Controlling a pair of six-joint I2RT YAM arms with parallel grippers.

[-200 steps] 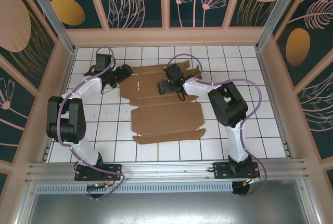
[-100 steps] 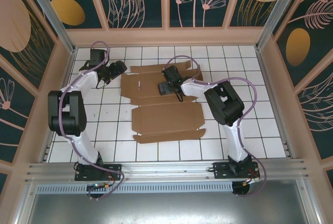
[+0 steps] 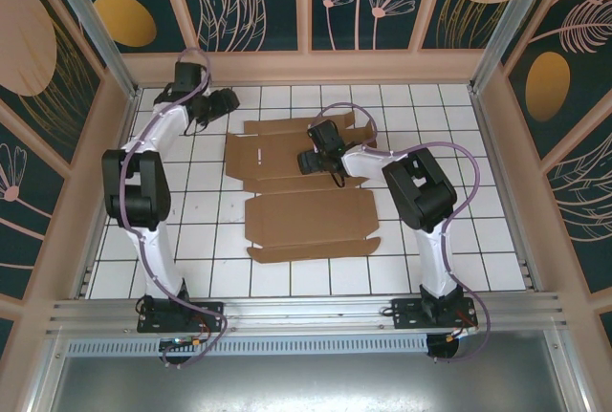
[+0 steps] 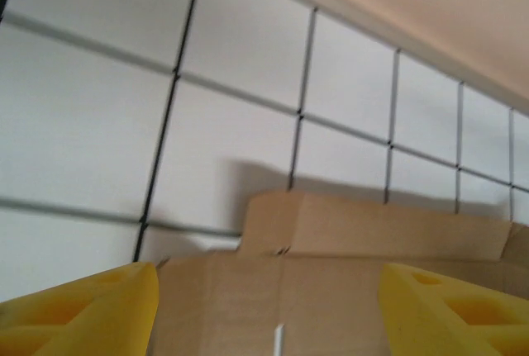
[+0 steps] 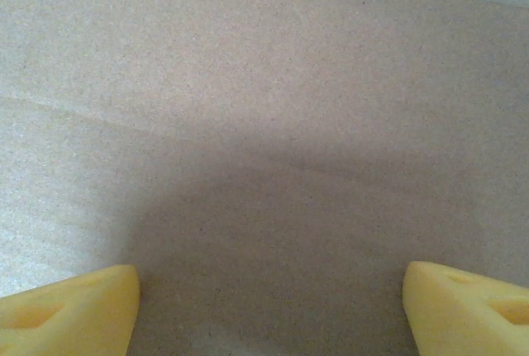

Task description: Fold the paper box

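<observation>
Where right end effector (image 5: 270,306) reaches, paper box (image 3: 306,216)

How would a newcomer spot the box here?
Find the white tiled table. The box lies flat at its middle: a brown cardboard sheet with flaps and slots, unlike the black-and-white arms beside it.

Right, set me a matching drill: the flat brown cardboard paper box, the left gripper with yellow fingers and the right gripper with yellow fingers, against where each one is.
Things:
1. flat brown cardboard paper box
2. left gripper with yellow fingers
3. right gripper with yellow fingers

Places:
A. above the sheet's far half
B. spread flat in the middle of the table
C. over the white tiles, off the sheet's far left corner

Pairs: 1-B, 2-C, 3-A
</observation>
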